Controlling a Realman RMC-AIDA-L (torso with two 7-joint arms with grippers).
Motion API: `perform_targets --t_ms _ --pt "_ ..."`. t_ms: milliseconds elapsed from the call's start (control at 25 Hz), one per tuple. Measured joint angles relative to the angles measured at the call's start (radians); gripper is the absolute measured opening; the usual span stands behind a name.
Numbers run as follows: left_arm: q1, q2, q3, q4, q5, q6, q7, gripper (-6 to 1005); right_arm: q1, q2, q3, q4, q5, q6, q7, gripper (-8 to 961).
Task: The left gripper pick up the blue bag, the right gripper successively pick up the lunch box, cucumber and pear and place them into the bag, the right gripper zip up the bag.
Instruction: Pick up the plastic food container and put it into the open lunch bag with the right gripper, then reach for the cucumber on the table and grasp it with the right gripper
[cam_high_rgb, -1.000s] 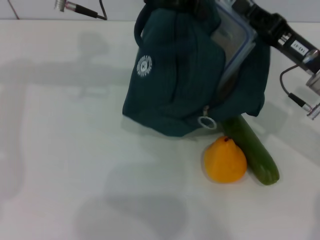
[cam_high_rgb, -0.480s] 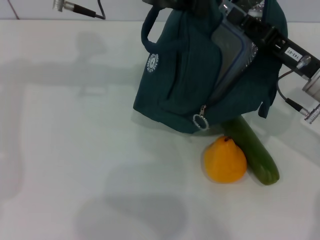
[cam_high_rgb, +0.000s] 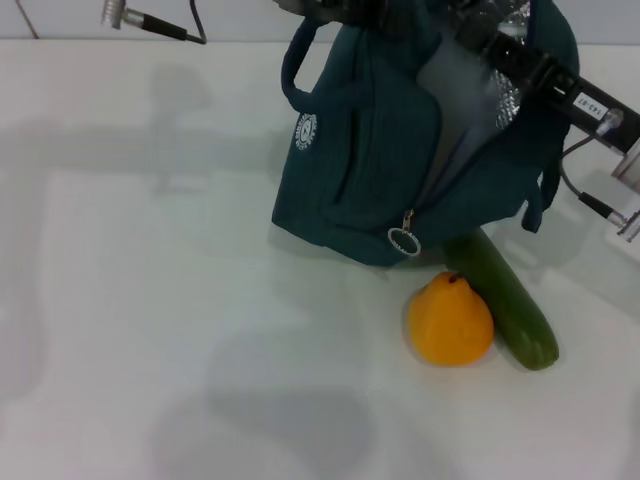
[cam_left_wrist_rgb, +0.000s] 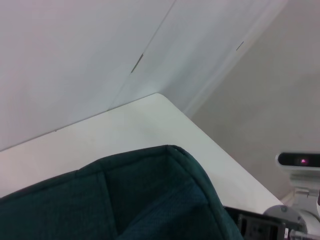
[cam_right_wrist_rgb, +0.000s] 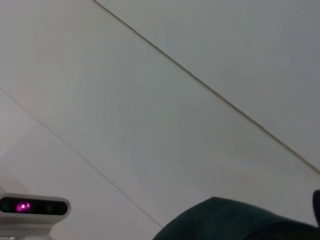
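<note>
In the head view we see the bag (cam_high_rgb: 400, 150) standing on the white worktop (cam_high_rgb: 150, 330), leaning a little, its mouth gaping upward so that the silver lining shows at the top. Its round white logo (cam_high_rgb: 306, 127) faces us, and the ring zip pull (cam_high_rgb: 404, 241) hangs at the low end of the open zip. The left pincer (cam_high_rgb: 345, 8) sits at the top edge of the frame, right at the bag's handle; we cannot tell how its fingers stand or whether they hold the strap. The right pincer (cam_high_rgb: 480, 35), with its white label, reaches in from the right and goes down into the bag's mouth; its fingers are hidden by the fabric, so we cannot tell whether they are spread or closed. A pale flat shape shows inside the opening, likely the box (cam_high_rgb: 455, 110), though we cannot make it out clearly. The cucumber (cam_high_rgb: 505, 300) lies on the worktop just in front of the bag, one end tucked against the bag's base, and the pear (cam_high_rgb: 450, 320) rests beside it, touching its side. In the left wrist view we see the bag's teal fabric (cam_left_wrist_rgb: 140, 200), the worktop, a wall and, at the lower right, a camera and part of the other arm. In the right wrist view we see a wall and a sliver of the bag (cam_right_wrist_rgb: 235, 222).
</note>
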Motion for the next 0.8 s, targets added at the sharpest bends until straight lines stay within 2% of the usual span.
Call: perform_targets --t_ms 240,440,640,800 --pt "0.010 0.000 0.000 0.000 0.002 0.000 0.007 39 -0.007 -0.002 -0.008 -0.032 -0.001 0.002 -0.007 219" --pt "0.018 0.004 0.000 0.000 0.002 -0.022 0.014 39 -0.015 -0.001 -0.027 -0.062 -0.002 -0.030 -0.024 444" --pt "0.032 0.009 0.000 0.000 0.003 -0.050 0.018 39 -0.052 -0.002 -0.030 -0.117 0.009 -0.110 -0.082 548" --pt "0.047 0.016 0.000 0.000 0.007 -0.066 0.020 39 -0.129 -0.008 -0.024 -0.213 0.043 -0.176 -0.089 631"
